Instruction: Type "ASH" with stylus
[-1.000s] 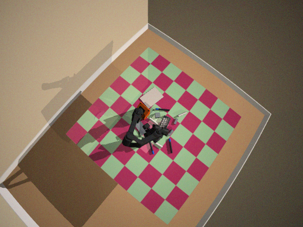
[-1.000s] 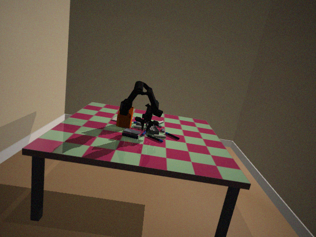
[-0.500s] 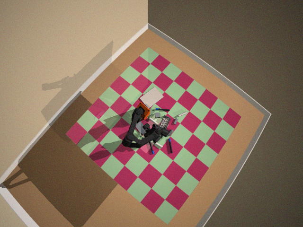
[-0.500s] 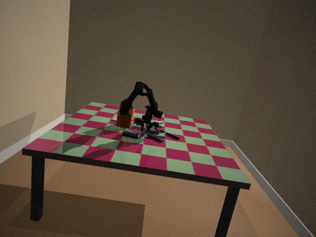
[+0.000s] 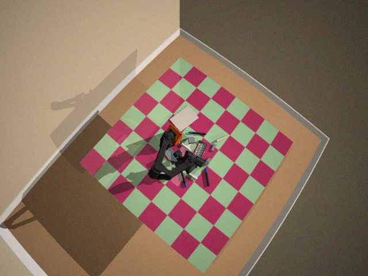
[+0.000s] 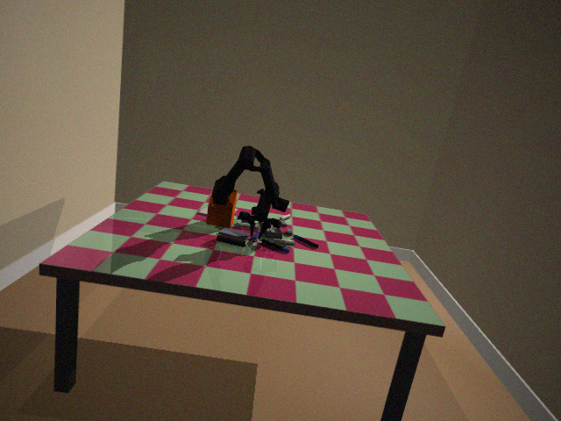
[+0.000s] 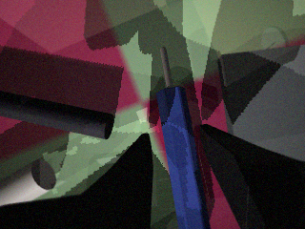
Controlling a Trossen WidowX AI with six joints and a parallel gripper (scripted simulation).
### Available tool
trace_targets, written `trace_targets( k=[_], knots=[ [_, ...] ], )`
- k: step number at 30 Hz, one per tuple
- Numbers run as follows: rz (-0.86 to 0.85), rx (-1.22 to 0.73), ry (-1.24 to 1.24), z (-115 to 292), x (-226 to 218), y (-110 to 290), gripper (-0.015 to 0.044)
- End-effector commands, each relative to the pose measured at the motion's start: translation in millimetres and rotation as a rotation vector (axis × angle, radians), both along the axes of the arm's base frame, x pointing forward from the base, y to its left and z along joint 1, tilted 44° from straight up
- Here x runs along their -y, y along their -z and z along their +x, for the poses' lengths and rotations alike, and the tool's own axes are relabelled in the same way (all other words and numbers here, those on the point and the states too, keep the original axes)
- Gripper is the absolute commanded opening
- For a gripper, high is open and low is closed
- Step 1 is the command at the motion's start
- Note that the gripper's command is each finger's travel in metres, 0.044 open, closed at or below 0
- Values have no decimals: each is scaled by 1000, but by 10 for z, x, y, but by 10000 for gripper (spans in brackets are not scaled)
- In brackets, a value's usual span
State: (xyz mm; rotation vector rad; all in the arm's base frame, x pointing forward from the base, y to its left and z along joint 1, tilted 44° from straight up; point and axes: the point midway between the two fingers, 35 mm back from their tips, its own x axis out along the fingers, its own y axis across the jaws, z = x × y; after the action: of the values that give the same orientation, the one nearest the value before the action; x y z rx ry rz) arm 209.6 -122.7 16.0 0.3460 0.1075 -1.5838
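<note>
The blue stylus (image 7: pixel 181 157) lies on the checkered table, its thin metal tip pointing up the wrist view. My gripper (image 7: pixel 174 135) (image 6: pixel 257 236) is low over the table and open, with one black finger on each side of the stylus. A gap shows between the stylus and each finger. The keyboard (image 5: pixel 200 148), dark with light keys, lies beside the gripper. The arm covers its lower end in the top view and hides the stylus there.
A black pen (image 7: pixel 57 116) and a white cylinder (image 7: pixel 21 188) lie left of the fingers, a grey block (image 7: pixel 278 107) right. Blue-and-black pens (image 5: pixel 207 177) (image 5: pixel 197 133), small grey blocks (image 5: pixel 191 140) (image 5: pixel 213 147) and a pale slab (image 5: pixel 184 118) lie around. The arm's base is orange (image 6: pixel 221 215).
</note>
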Motion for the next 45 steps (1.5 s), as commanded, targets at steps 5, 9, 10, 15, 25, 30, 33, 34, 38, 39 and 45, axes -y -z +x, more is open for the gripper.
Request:
trace_targets(
  k=[5,9,10,15,25,30,33,34,38,39,45],
  knots=[
    [0,-1,0,-2,1,1,45],
    [0,-1,0,-2,1,1,18],
    [0,-1,0,-2,1,1,12],
    [0,-1,0,-2,1,1,0],
    [11,-2,-4,-6,-162,-131,0],
    [9,-3,-2,-21,-273,-254,0],
    [4,-3,0,-32,-334,-335,0],
    [3,-3,0,-34,-345,-350,0],
    [2,-3,0,-35,-348,-355,0],
    [4,-20,-2,-49,-326,-321,0],
    [171,-156,99,-82,-364,-199,0]
  ],
)
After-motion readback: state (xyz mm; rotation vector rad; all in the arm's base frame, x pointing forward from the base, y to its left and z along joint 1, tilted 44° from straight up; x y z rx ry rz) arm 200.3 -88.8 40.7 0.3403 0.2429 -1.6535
